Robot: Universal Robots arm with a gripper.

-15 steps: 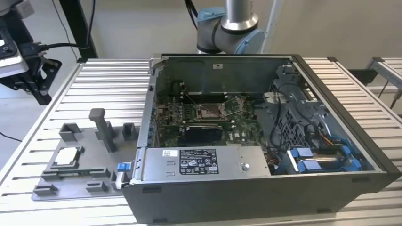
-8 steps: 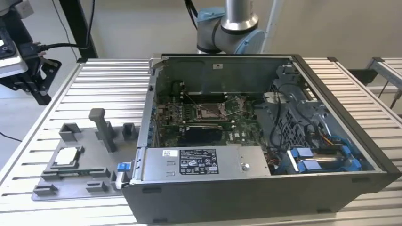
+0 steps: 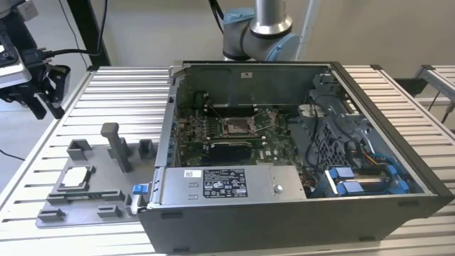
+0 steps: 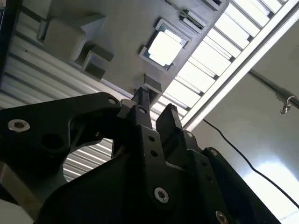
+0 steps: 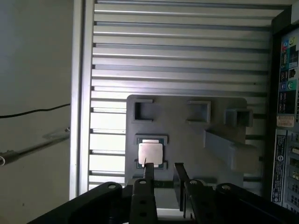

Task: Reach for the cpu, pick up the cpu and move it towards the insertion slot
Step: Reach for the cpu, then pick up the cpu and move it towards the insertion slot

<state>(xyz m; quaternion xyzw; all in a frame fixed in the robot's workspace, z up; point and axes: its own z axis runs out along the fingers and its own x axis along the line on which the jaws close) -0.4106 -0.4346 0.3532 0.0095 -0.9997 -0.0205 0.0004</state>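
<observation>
The gripper [image 5: 162, 169] holds its fingers [image 5: 148, 179] parted and empty, well above the grey fixture plate [image 5: 187, 140]. The cpu [image 5: 150, 153] lies flat in its recess there, ahead of one finger rather than centred on the gap.

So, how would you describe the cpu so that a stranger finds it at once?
At the exterior view's left, beside the open computer case, lies a grey fixture plate. The cpu sits in its square recess: flat, pale and shiny among dull grey blocks.
</observation>
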